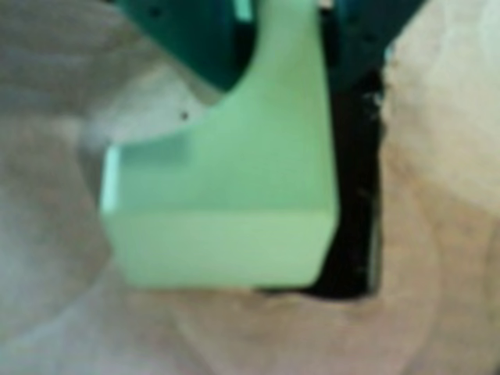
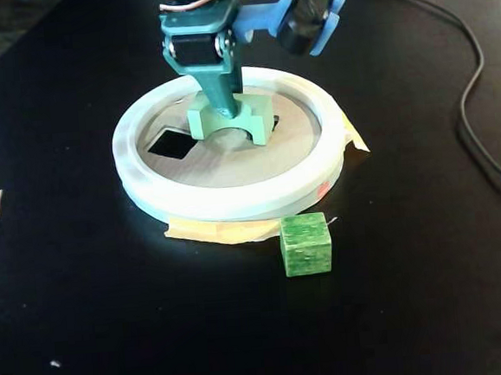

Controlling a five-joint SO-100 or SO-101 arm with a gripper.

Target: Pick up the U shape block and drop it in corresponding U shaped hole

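Wrist view: blurred frame. The U shape block [image 1: 234, 211], pale mint green, fills the centre, its curved notch facing upper left. The teal gripper [image 1: 285, 31] enters from the top edge with one finger on each side of the block's upper leg, closed on it. Directly right of and below the block a strip of the U shaped hole [image 1: 359, 195] shows as a black, ragged-edged opening in the tan cardboard disc [image 1: 437, 234]. The block's lower right corner overlaps the edge of that opening. Fixed view: the arm comes in from the top, and the gripper [image 2: 224, 110] points down, clamped on the middle of the U shape block [image 2: 258, 117]. The block stands with its notch facing down and toward the camera, on the far-centre part of the cardboard disc [image 2: 231, 163], inside the white ring [image 2: 226, 202]. Only a dark sliver of the U shaped hole [image 2: 275, 123] is visible at the block's right end; how deep the block sits cannot be told. The square cutout [image 2: 171, 143] lies left of the block, uncovered. A darker green cube [image 2: 306, 244] rests on the black table [image 2: 85, 287] just outside the ring's near edge, beside yellowish tape [image 2: 215, 234]. A black cable [image 2: 479, 117] runs along the right side.
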